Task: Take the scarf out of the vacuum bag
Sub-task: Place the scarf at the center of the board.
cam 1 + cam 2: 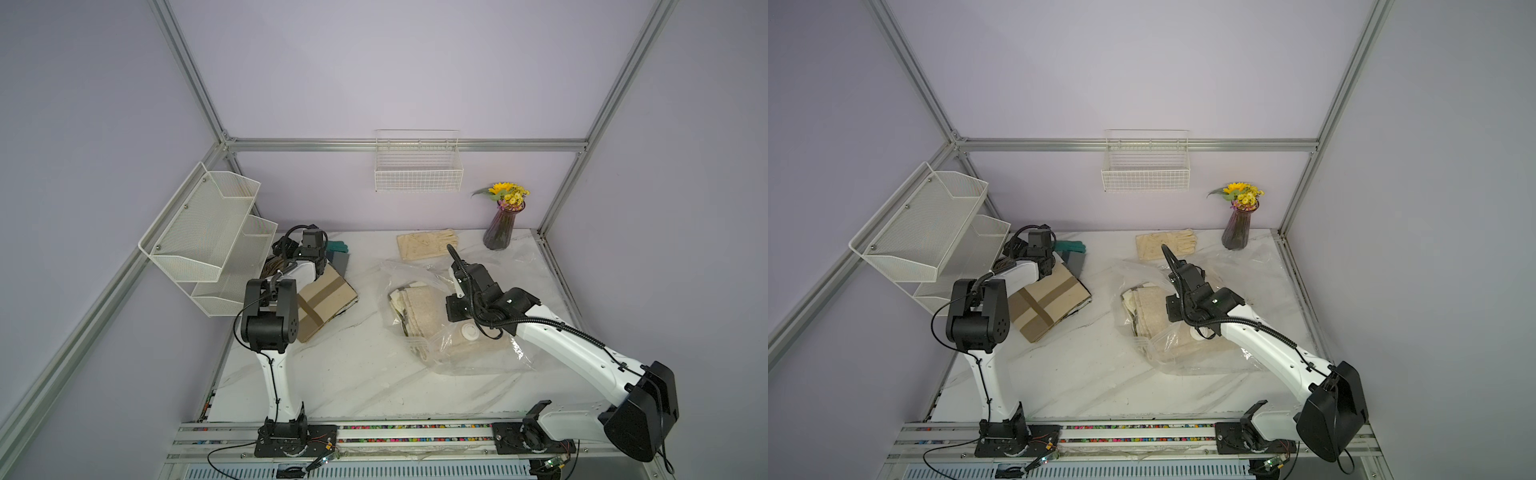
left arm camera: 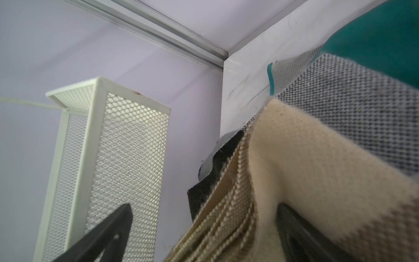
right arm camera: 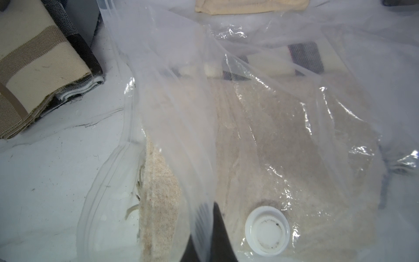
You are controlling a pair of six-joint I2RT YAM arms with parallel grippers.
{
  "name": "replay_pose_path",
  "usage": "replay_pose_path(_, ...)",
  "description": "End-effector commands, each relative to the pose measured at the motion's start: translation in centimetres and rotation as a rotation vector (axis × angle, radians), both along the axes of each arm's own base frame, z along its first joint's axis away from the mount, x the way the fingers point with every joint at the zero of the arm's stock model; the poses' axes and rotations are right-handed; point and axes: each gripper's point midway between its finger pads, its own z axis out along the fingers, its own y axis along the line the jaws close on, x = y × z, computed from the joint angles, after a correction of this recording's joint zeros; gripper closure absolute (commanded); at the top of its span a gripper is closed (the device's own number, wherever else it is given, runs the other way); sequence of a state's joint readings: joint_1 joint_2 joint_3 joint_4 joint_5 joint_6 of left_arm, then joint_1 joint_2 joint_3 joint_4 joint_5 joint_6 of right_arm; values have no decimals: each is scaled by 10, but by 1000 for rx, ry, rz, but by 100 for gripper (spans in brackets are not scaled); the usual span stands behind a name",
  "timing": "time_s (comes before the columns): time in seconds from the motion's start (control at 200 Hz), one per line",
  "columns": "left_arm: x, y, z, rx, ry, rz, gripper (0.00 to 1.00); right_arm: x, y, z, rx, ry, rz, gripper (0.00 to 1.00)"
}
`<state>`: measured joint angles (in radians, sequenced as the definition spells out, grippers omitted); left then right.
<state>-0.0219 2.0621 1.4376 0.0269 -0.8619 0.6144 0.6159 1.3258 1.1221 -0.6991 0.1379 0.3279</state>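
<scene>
On the marble table, right of centre, lies the clear vacuum bag with the beige scarf folded inside. Over stacked cloths at the far left the left gripper gapes wide; the right gripper pinches the bag's film tight beside its white cap.

There are two robot arms, the left arm and the right arm. One vacuum bag carries one white valve cap and holds one folded beige scarf. One table bears one folded striped cloth, one purple vase with one bunch of yellow flowers, one stack of cream gloves, their number unclear, and one partly hidden green glove. The walls carry one wire basket and one mesh rack of two tiers.
</scene>
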Motion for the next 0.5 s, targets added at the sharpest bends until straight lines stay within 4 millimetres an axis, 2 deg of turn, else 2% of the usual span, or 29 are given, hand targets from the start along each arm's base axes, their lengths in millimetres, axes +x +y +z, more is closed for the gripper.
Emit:
replay_pose_path(0.0, -3, -6, -26, -33, 62, -30, 0, 3, 0, 6, 14, -27, 4, 100)
replay_pose_path(0.05, -1, -7, -19, -26, 51, -28, 0, 3, 0, 7, 16, -28, 5, 100)
replay_pose_path(0.135, 4, -6, 10, -2, -5, -9, 0, 2, 0, 7, 16, -28, 5, 100)
replay_pose_path(0.31, 6, -13, 101, 68, -164, 40, 0, 3, 2, 7, 22, -24, 6, 100)
replay_pose_path(0.4, 0, -25, 138, 71, -225, 37, 0, 4, 4, 7, 27, -21, 10, 100)
replay_pose_path(0.495, -9, -45, 166, 61, -273, 13, 0, 5, 6, 9, 34, -19, 10, 100)
